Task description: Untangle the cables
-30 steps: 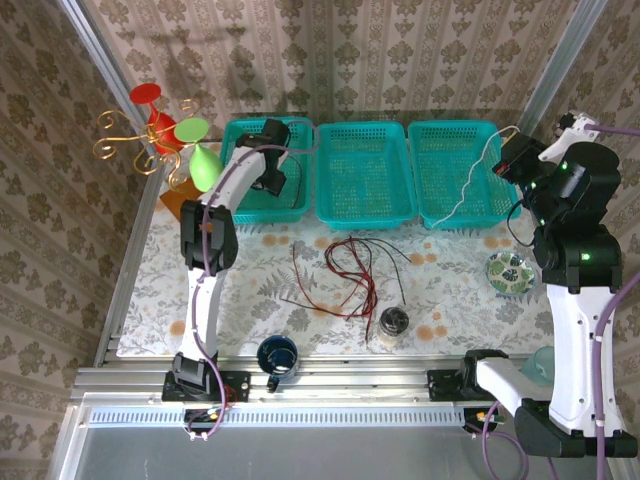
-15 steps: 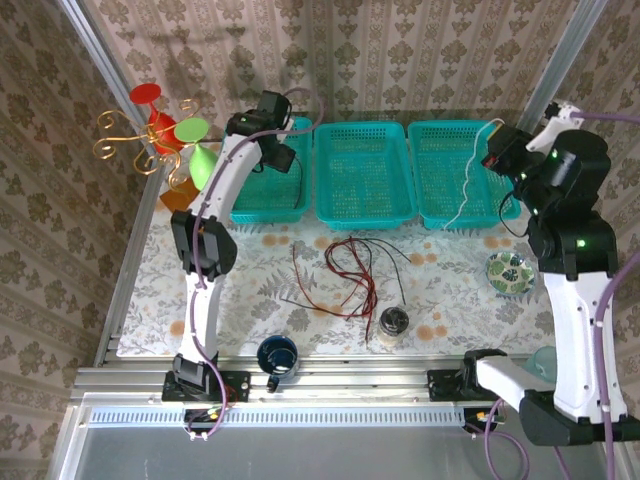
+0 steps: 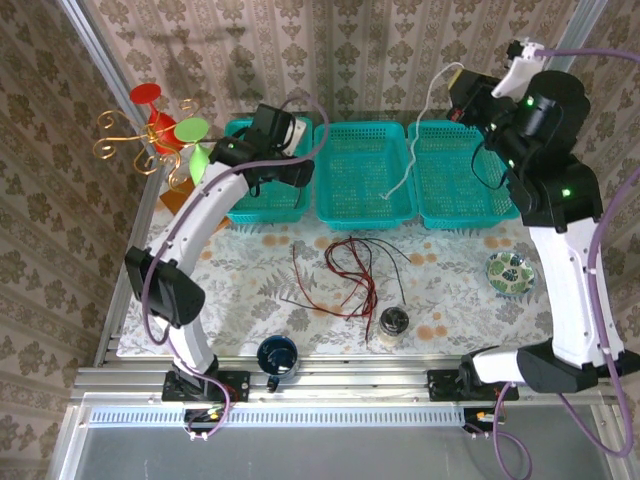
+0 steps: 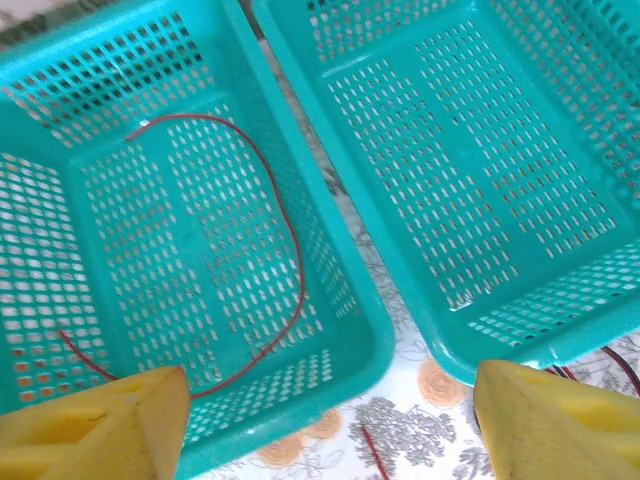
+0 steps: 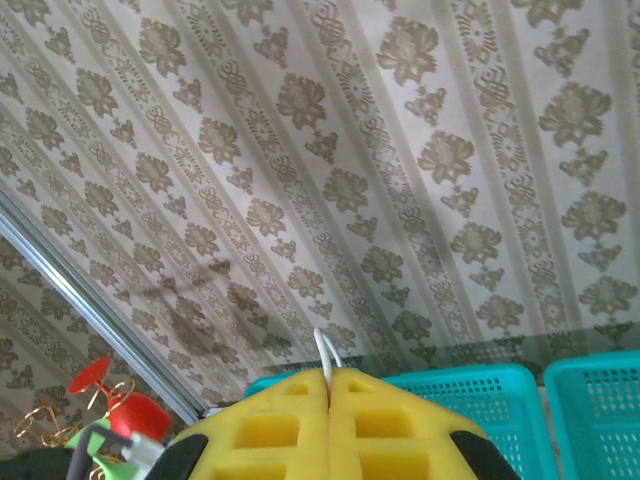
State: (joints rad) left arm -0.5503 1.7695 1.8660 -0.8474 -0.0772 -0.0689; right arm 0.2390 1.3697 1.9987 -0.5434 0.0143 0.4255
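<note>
One dark red cable (image 4: pixel 299 262) lies loose in the left basket (image 4: pixel 350 290), on its own. The white cable (image 5: pixel 323 352) is pinched in the right tool (image 5: pixel 328 385), pads together on it, raised high near the back wall. It hangs down with its free end over the middle basket (image 3: pixel 350 175). The rest is a red/black tangle (image 3: pixel 345 275) on the counter (image 3: pixel 240 290), in front of the baskets and near the jar (image 3: pixel 393 322).

The left tool (image 4: pixel 330 425) hovers over the gap between the left and middle baskets, fingers apart, holding nothing.

My read: one sorted, one about to be dropped off, tangle not yet worked — roughly halfway.

Unclear — strand count in the tangle, and whether the white end touches the basket floor.
</note>
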